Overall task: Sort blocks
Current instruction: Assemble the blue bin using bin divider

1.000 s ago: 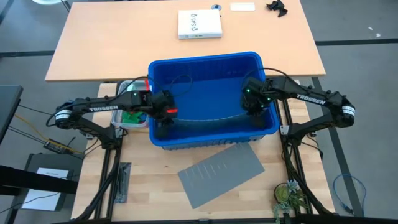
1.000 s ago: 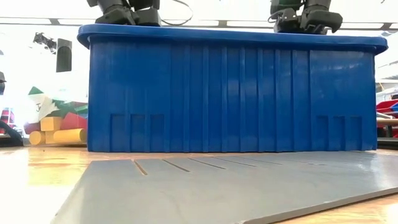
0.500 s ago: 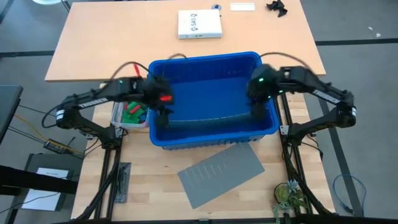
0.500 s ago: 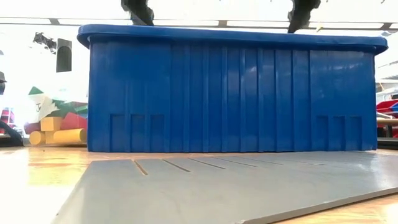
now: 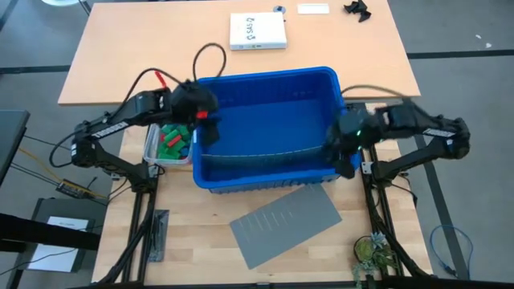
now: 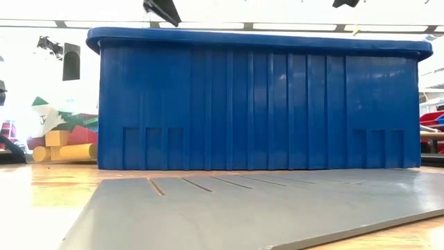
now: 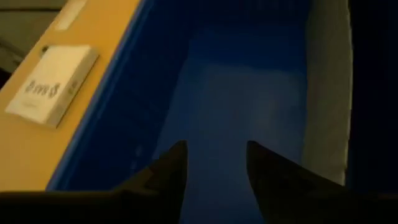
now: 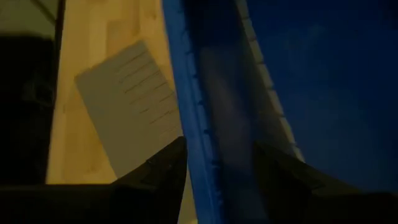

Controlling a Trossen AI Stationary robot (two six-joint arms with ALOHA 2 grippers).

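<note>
Both arms are up and out of the blue bin (image 5: 265, 172) now, where a second ago they were sunk low at its two end walls with their fingers shut! The left pincer (image 7: 214, 163) hangs over the bin's left end, fingers apart with nothing between them, looking down onto a bare blue floor, and the right pincer (image 8: 216, 163) has swung back to the bin's near right corner, fingers likewise apart and empty, straddling the rim with the grey slotted board (image 8: 127, 102) on the wooden worktop (image 5: 193, 241) below it. So whatever each was pinching at the walls has been let go, and the bin sits flat where it was. The blocks (image 5: 171, 141), red and green ones showing, lie in the small clear tub (image 5: 149, 149) just beside the bin's left end, partly under the left arm's forearm; no blocks show inside the bin. My read: the sorting proper has not begun, and the left arm is best placed to reach those blocks first
</note>
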